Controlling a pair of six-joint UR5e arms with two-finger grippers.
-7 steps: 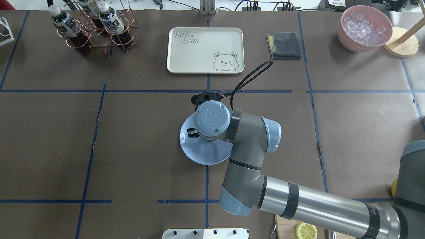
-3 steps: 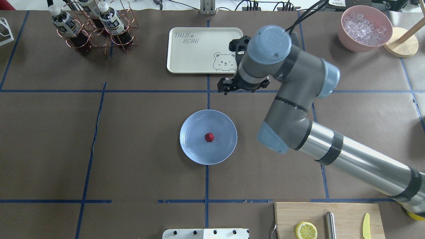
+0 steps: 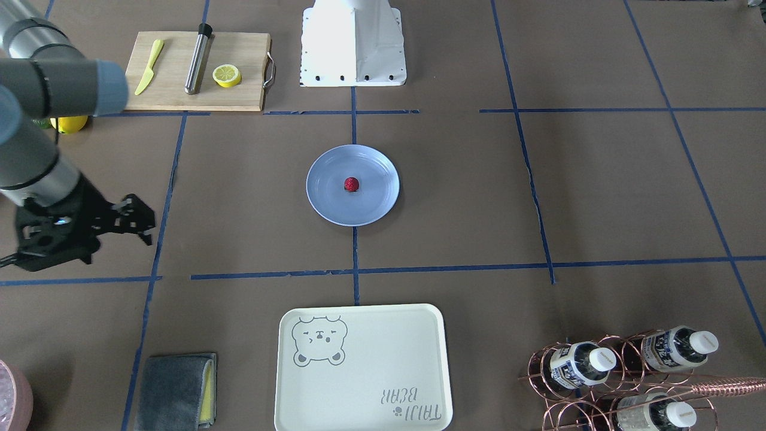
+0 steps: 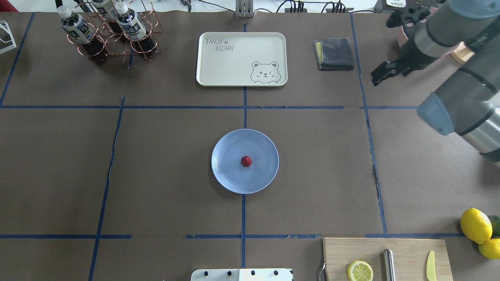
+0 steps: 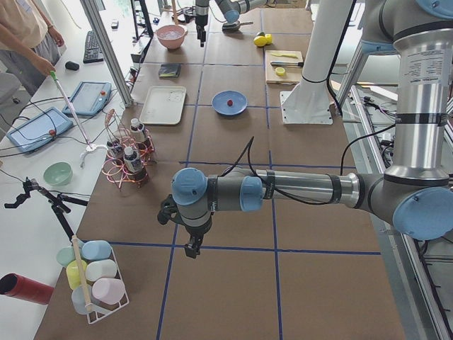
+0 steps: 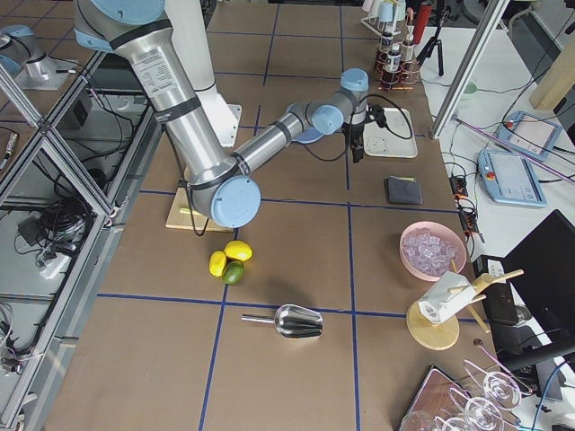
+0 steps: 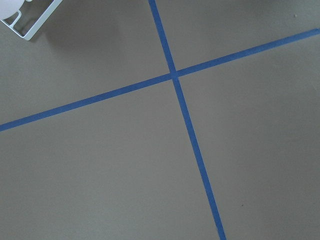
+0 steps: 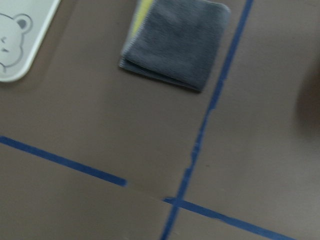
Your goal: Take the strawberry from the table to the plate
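Note:
The strawberry (image 4: 246,161) (image 3: 351,184) is a small dark-red berry lying at the middle of the light-blue plate (image 4: 226,173) (image 3: 326,200), which rests on the brown table (image 4: 156,175). My right gripper (image 4: 377,78) (image 3: 143,220) hangs well away from the plate, at the far right beside the grey cloth. It is open with nothing between its fingers. My left gripper (image 5: 191,249) shows only in the exterior left view, high over bare table at the left end, so I cannot tell whether it is open or closed. The left wrist view holds tape lines and the corner of a white object.
A cream bear tray (image 4: 241,58) and a grey cloth (image 4: 335,53) lie beyond the plate. A copper bottle rack (image 4: 113,31) stands back left. Near me are a cutting board (image 4: 406,249) with a lemon half (image 4: 359,271), and whole lemons (image 4: 475,225).
The right gripper rose off the plate, leaving the strawberry there. It then swung past the bear tray to the far right of the table.

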